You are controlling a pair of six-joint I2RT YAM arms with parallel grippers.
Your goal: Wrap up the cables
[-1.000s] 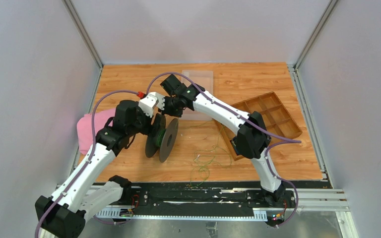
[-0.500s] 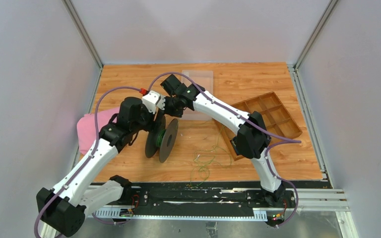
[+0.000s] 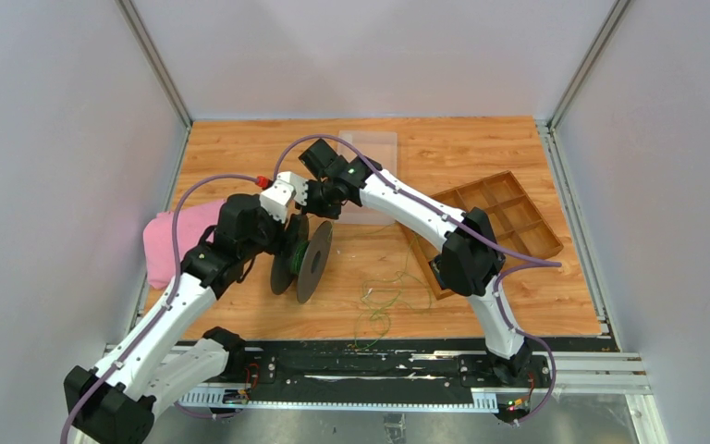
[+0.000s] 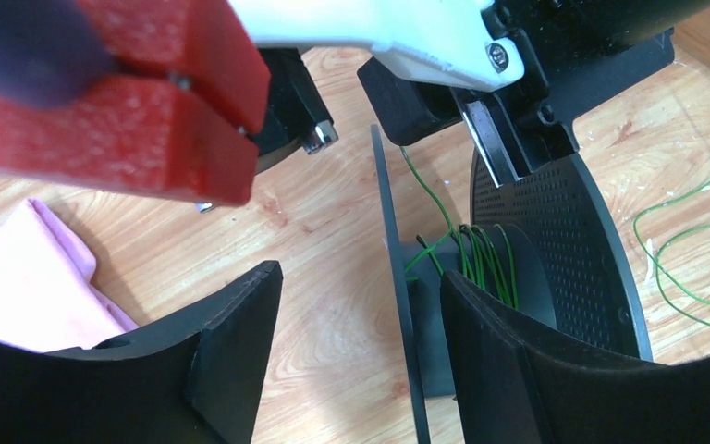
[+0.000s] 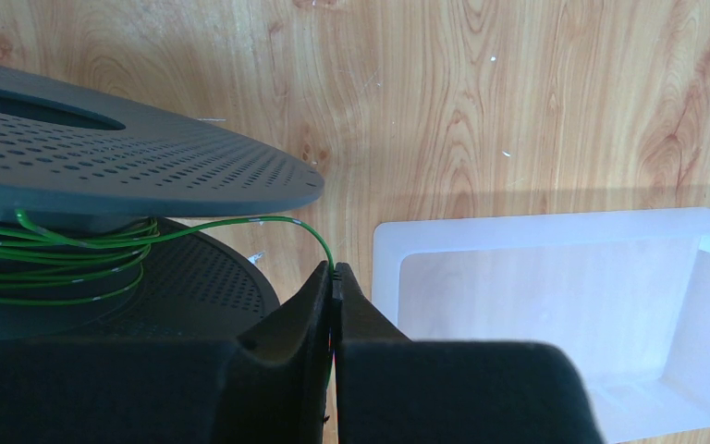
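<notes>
**Few turns wound, most left to do**

Right gripper has its two fingers pressed together, and a strand of the green wire is clamped at their very tips. From there the strand goes in a short arc to the hub of the black spool, which stands on edge on the table. Left gripper is apart. One finger is outside the near flange and the other is on the hub side, so the thin flange is between them. I cannot tell if either finger touches it.

On the hub I see only some turns of wire, and much of the hub is bare. To the right of the spool, a big loose tangle of the same wire lies on the wood, near the wooden tray. A pink cloth is on the left, and a clear box is near the right gripper.

My judgement: the wrapping is begun but is in its early part. What is left is to wind the whole tangle onto the hub.
</notes>
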